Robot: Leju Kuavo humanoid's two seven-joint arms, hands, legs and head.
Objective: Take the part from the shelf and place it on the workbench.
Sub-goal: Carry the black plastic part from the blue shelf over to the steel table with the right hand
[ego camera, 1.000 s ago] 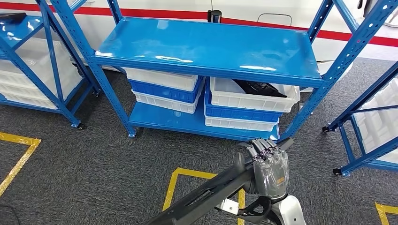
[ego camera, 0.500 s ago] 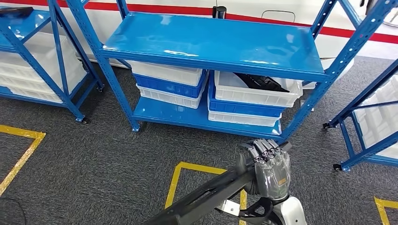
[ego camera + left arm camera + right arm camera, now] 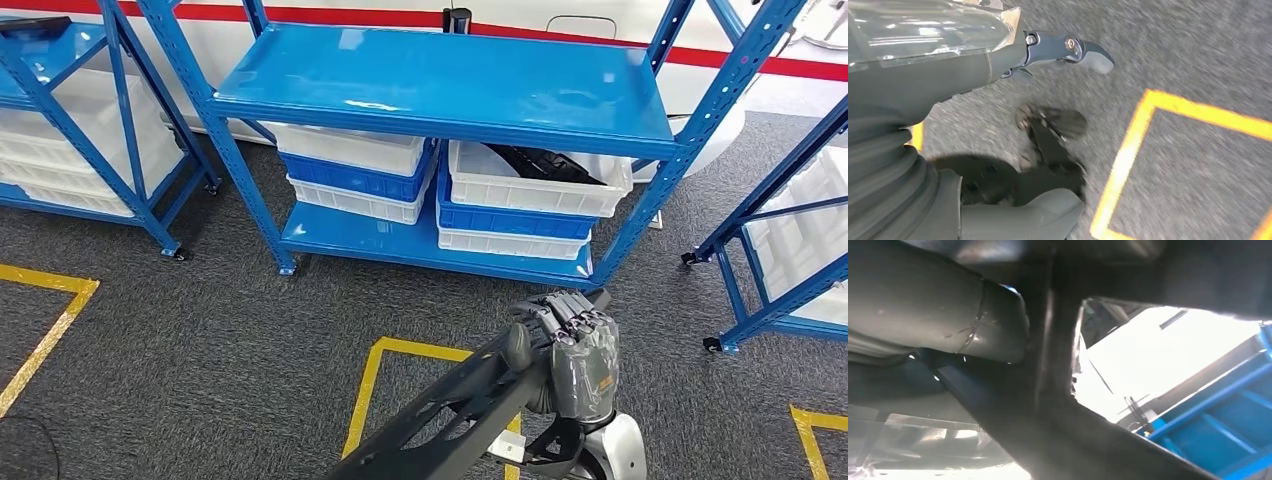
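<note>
gripping long black part [image 3: 450, 410] in right hand [image 3: 575, 355] | standing before blue shelf [image 3: 440, 90] | left hand [image 3: 923, 100]: grasp unclear

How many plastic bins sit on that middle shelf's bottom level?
6, in two stacks of three, each white, blue, white: the left stack and the right stack, whose top bin holds black parts. Others may hide behind.

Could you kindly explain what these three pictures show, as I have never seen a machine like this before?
This is a two-legged humanoid robot with two arms. The head view looks forward and down from high on its body: its right hand grips a long black part in front of a blue shelf stacked with white and blue bins. The other two pictures come from cameras at the wrists. The left wrist view looks past the left hand at grey carpet with yellow tape; it appears to hold nothing. The right wrist view is a dark close-up of the held part.
</note>
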